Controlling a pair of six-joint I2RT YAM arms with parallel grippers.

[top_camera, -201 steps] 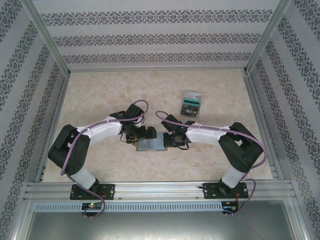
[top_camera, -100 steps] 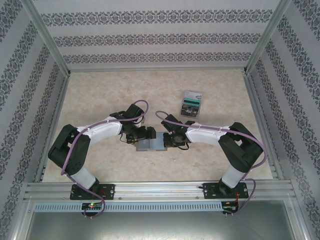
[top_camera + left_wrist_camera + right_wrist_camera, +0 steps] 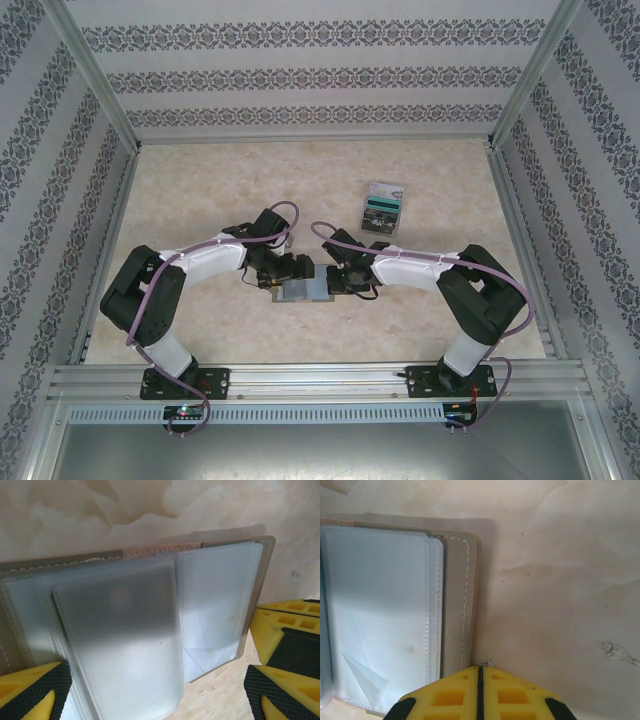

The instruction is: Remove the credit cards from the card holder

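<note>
At the middle of the table [image 3: 200, 200], between your two arms, the card holder [image 3: 305, 290] lies opened flat, pale inner side up, with its clear sleeves fanned across the left half. Your left pincer [image 3: 156, 692] hangs over that half with its fingers spread wide, one at each side of the frosted sleeve [image 3: 120, 640] and gripping nothing. Your right pincer [image 3: 480, 680] has its fingers pressed together, the tip sitting at the outer edge of the right flap; whether it bears on the flap or on the table just beside it I cannot tell. That is your first risk: if it is off the flap, nothing pins the holder, and any pull from the left would likely drag or fold the whole wallet instead of freeing a card. The second is the sleeve itself. It is thin, slick and loose, so if you close on it you may pinch plastic alone, or several layers at once, and lift the holder. I also cannot tell through the frosting whether a card sits inside, so you could grasp an empty pocket. Keep sweeps short, too: the clear plastic case [image 3: 382, 210] sits behind your right arm.
</note>
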